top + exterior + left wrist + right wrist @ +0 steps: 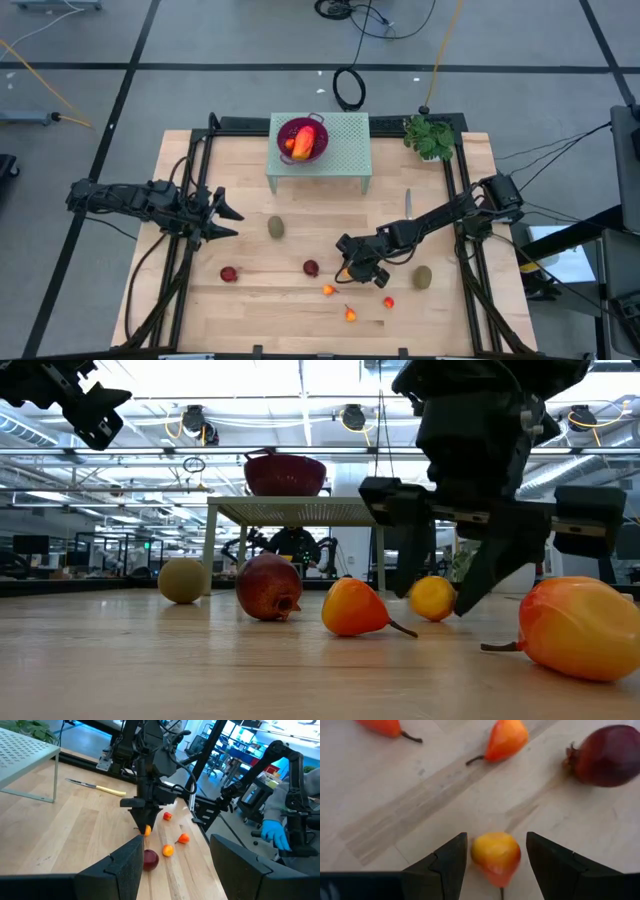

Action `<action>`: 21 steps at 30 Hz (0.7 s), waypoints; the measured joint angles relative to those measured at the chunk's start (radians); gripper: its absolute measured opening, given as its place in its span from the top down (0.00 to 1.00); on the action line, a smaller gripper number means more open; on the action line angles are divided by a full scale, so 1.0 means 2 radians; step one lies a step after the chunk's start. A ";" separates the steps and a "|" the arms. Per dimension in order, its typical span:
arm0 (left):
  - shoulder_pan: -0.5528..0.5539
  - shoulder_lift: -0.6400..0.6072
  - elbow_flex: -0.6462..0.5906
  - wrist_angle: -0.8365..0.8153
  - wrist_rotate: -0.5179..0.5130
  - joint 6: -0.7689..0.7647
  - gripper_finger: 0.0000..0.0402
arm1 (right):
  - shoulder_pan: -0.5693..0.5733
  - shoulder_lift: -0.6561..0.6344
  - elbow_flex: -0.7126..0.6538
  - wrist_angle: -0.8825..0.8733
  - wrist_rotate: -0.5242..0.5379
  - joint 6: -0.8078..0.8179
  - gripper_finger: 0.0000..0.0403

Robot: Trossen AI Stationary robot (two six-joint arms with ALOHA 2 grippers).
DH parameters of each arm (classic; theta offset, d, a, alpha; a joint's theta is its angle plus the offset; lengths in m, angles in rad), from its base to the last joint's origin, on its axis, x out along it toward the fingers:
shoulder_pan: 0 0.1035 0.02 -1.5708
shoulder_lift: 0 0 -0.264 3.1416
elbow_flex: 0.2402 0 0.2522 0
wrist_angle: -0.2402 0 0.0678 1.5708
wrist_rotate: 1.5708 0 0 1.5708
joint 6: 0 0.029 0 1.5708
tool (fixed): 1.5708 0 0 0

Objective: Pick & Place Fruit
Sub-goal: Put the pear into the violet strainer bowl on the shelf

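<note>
1. The right gripper (495,857) is hanging spread open, straddling a small orange pear (495,856) lying on the table (250,300), ungripped.
2. The pear's long axis is running between the fingers, stem toward the wrist.
3. The left gripper (228,220) is hovering open, empty.

A robotics lab: robot rigs (295,795), floor cables (350,85), strip lights (300,380).

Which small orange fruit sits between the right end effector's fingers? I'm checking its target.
The one between the open fingers of the right end effector, beside the dark red fruit; three other small orange fruits lie apart on the table.
</note>
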 joint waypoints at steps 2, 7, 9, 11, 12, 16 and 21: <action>0.000 0.000 0.000 0.000 0.000 0.000 0.43 | 0.000 0.003 0.000 0.002 -0.009 0.001 0.51; 0.000 0.000 0.000 0.000 0.000 0.000 0.43 | 0.000 0.003 0.000 0.002 -0.009 0.001 0.51; 0.000 0.000 0.000 0.000 0.000 0.000 0.43 | 0.000 0.003 0.000 0.000 -0.009 0.001 0.51; 0.000 0.000 0.000 0.000 0.000 0.000 0.43 | 0.000 0.003 0.000 0.001 -0.009 0.001 0.51; 0.000 0.000 0.000 0.000 0.000 0.000 0.43 | 0.000 0.003 0.000 0.001 -0.009 0.001 0.51; 0.000 0.000 0.000 0.000 0.000 0.000 0.43 | 0.000 0.003 0.000 0.001 -0.008 0.001 0.51; 0.000 0.000 0.000 0.000 0.000 0.000 0.43 | 0.000 0.003 0.000 -0.001 -0.008 0.001 0.57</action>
